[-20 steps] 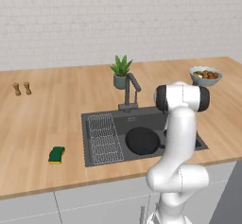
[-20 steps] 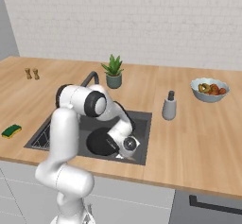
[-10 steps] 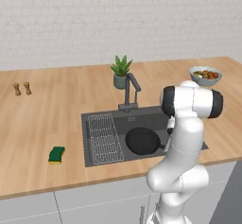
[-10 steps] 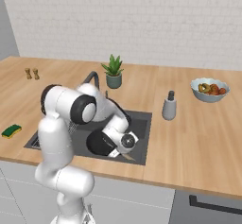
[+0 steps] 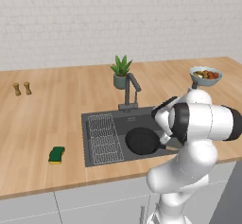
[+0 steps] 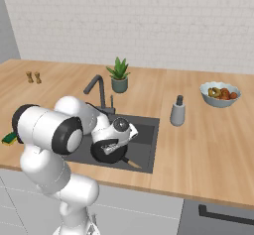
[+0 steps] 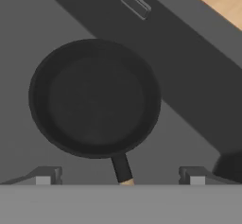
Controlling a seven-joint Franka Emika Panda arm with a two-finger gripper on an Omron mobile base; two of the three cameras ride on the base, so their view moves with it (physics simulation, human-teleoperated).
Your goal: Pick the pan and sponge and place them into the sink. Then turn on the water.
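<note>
Gripper (image 7: pixel 120 180) fingers stand spread wide at the bottom of the hand view, one small grey tip near each lower corner, holding nothing; between them runs the short handle of the pan (image 7: pixel 94 98), dark near the rim with a pale wooden end. That pan is a round, shallow, matte black disc with a low raised edge, and it lies flat on the floor of the sink (image 5: pixel 142 119), right of the wire grid rack (image 5: pixel 105 138) in the left base view. Smooth dark grey walls form the rectangular basin, sunk into a warm wood-grain counter (image 5: pixel 42 119). At the lower left of that view the sponge (image 5: pixel 56 155), a small green block with a yellow underside, rests on the counter well apart from the basin. Behind the sink rises the angular dark grey faucet (image 5: pixel 131 91), then a spiky potted plant (image 5: pixel 121 72). Farther right sits a pale bowl of food (image 5: pixel 205 75), and a white brick wall (image 5: pixel 118 20) closes the scene.
</note>
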